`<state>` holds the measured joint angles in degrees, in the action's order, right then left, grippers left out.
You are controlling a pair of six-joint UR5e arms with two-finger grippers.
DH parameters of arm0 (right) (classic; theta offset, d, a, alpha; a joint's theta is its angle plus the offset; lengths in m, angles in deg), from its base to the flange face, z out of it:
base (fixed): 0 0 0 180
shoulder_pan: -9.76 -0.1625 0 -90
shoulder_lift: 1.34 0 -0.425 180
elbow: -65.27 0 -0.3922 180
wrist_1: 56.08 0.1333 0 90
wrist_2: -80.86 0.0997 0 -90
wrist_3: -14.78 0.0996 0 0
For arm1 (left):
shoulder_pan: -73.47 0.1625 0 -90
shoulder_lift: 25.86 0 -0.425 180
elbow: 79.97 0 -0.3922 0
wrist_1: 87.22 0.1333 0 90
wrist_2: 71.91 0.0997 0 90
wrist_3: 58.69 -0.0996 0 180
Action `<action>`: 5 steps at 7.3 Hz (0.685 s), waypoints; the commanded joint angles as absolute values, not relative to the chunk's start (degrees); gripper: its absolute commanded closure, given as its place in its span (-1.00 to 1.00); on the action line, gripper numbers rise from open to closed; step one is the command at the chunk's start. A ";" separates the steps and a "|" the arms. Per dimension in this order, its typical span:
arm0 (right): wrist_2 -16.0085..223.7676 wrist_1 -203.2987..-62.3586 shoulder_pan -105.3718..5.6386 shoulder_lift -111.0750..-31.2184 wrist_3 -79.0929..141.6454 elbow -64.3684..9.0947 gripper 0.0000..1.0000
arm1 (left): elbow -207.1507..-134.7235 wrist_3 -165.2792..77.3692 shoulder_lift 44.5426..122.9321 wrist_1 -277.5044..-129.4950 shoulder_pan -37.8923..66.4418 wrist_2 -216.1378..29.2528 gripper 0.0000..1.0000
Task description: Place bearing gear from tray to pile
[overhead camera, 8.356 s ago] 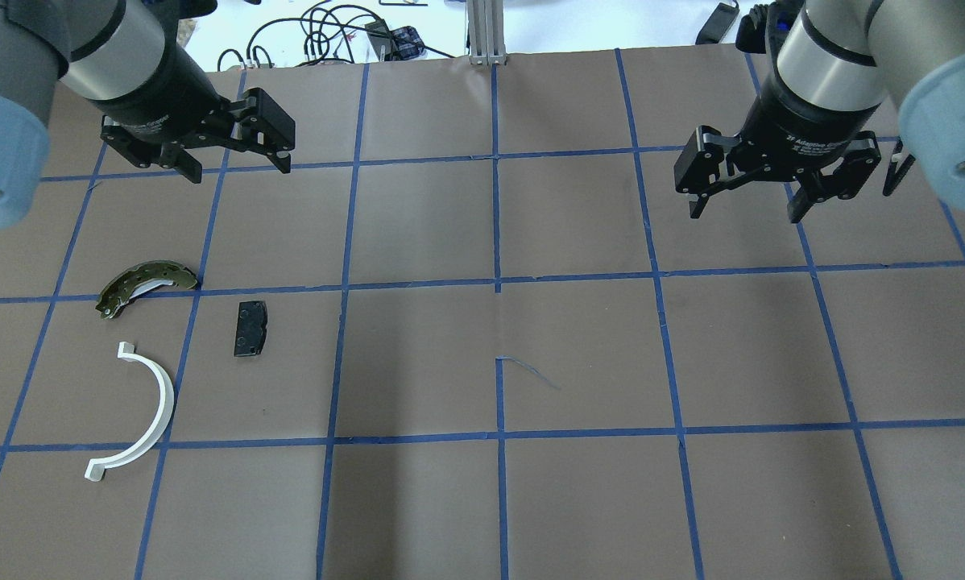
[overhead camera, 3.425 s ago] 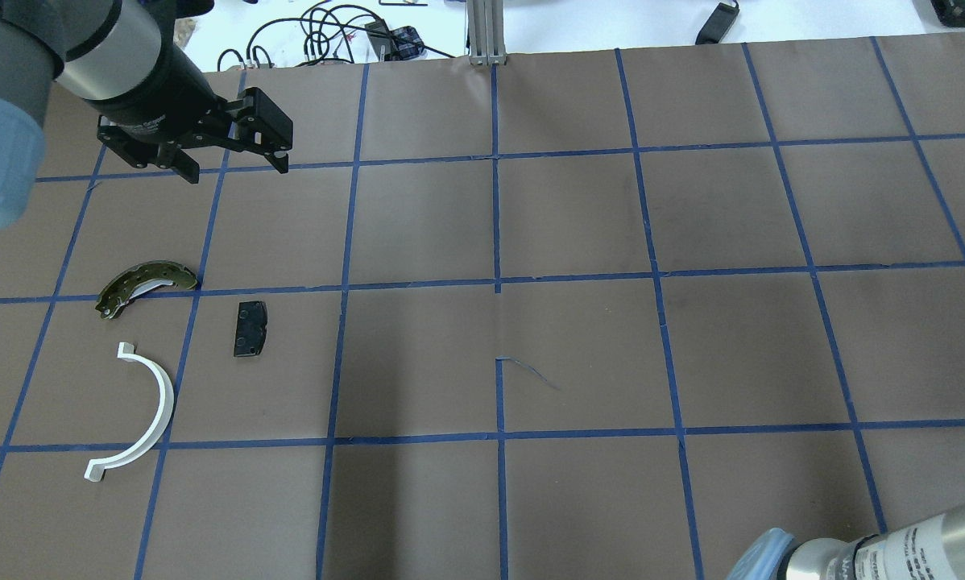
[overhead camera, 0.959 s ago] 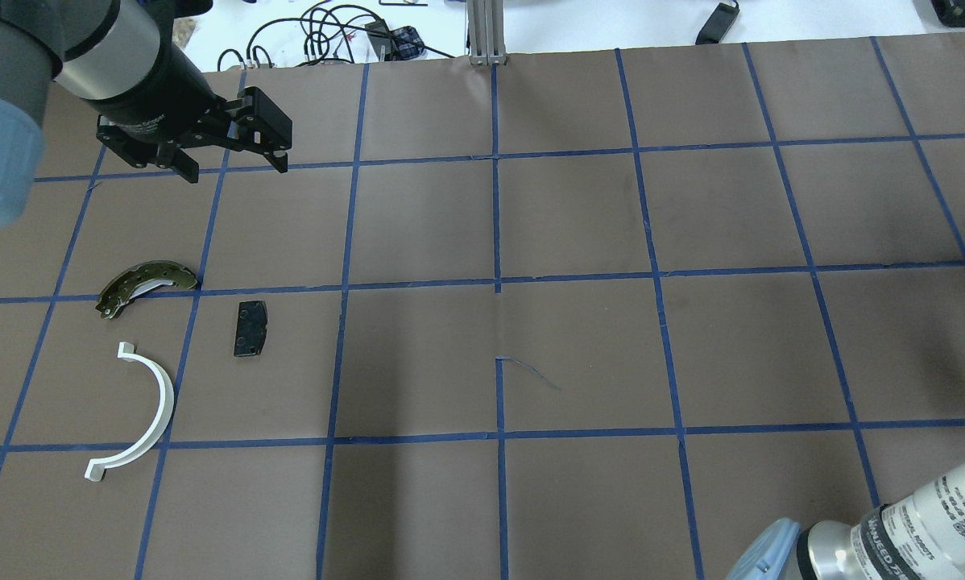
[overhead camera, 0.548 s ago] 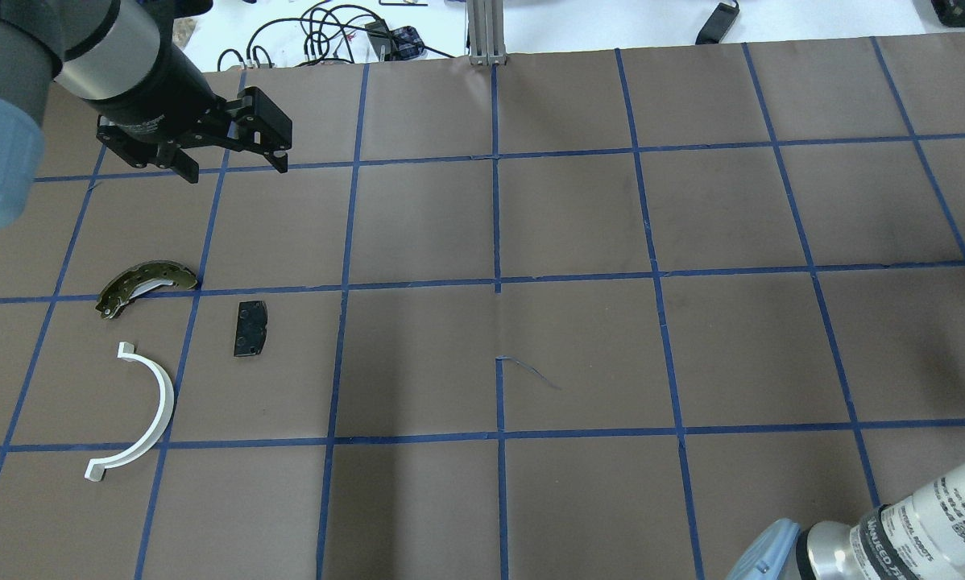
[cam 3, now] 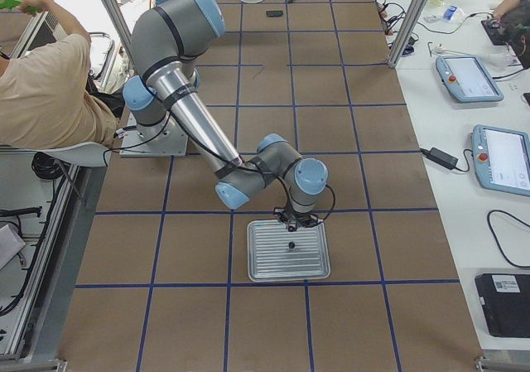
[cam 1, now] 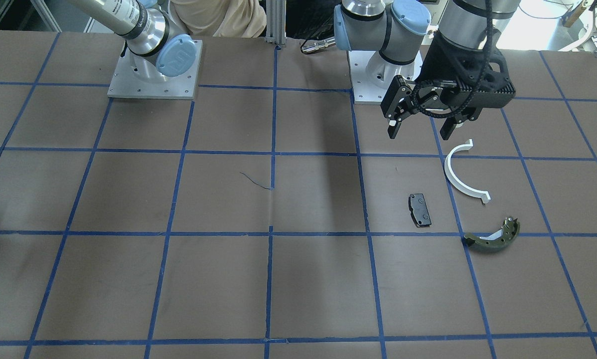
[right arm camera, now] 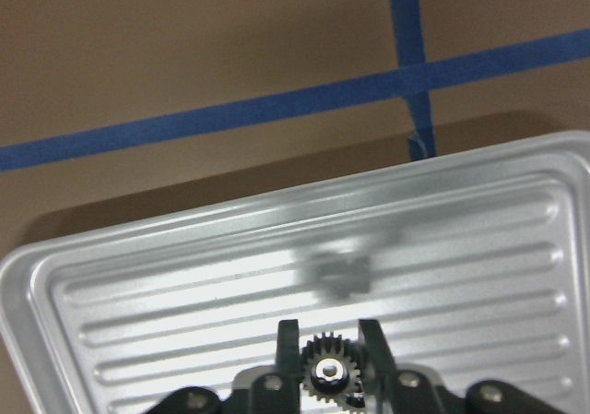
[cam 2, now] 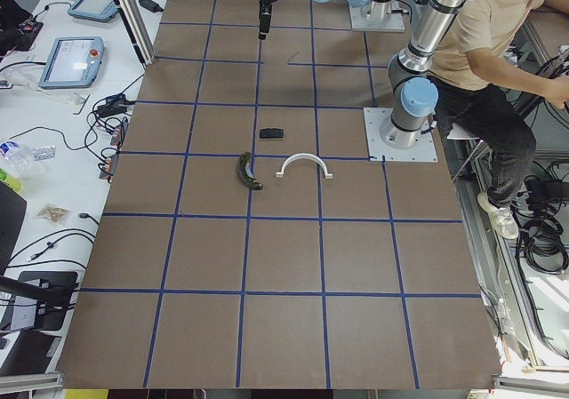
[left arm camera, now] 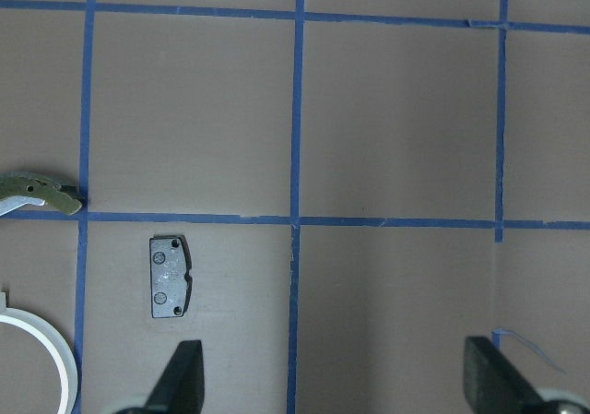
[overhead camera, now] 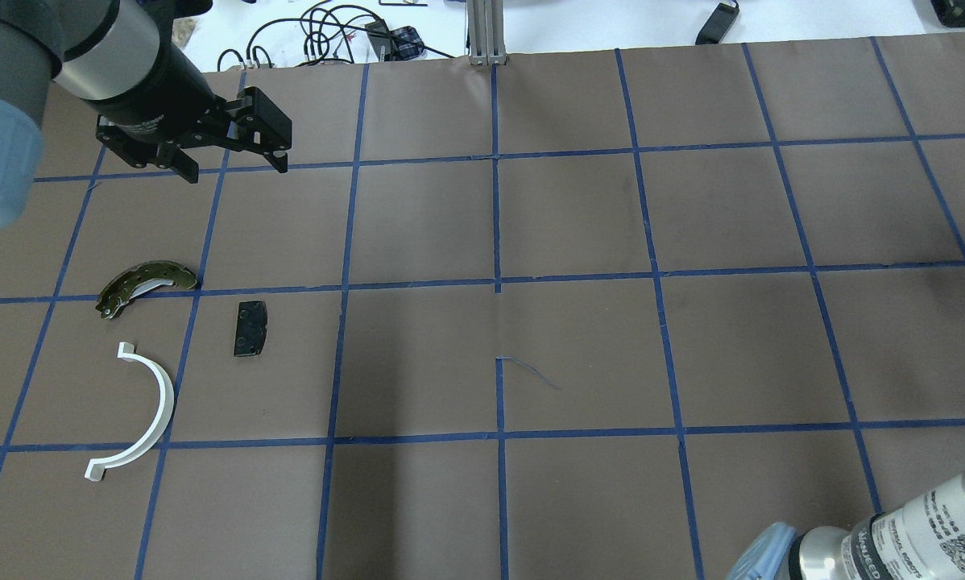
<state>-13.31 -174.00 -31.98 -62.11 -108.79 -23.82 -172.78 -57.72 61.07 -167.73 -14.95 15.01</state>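
The counter point(overhead camera: 579, 217) is covered in matt brown paper, faintly creased and scuffed, and is crossed by lines of smooth blue tape point(overhead camera: 418, 283). Near its left edge lie three parts:

- a white half-ring of smooth plastic point(overhead camera: 167, 401) with a soft sheen
- a small black rectangular pad point(left arm camera: 171, 276) with a dull, grainy face
- an olive-green curved brake shoe point(cam 1: 490, 244) that looks like dull metal with a paler lining

Near the right edge, the ribbed silver metal tray point(right arm camera: 479, 248) is bright and glossy and throws blurred reflections. The small dark toothed metal gear point(right arm camera: 327, 371) has a shiny bore. The right hand point(right arm camera: 328, 329) and the left hand point(overhead camera: 234, 171) are matt black. The right arm point(cam 3: 199, 123) is a tube of brushed silver metal with smooth pale blue joint caps point(cam 3: 308, 176).
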 commanded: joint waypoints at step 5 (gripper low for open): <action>-5.82 -161.29 -49.26 -73.31 -63.35 -24.20 1.00 | -172.78 -57.72 61.07 -167.73 -14.95 15.10 -1.00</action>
<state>-7.79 -161.98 -44.74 -71.99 -73.30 -24.12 -172.78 -57.72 61.07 -167.73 -14.95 15.03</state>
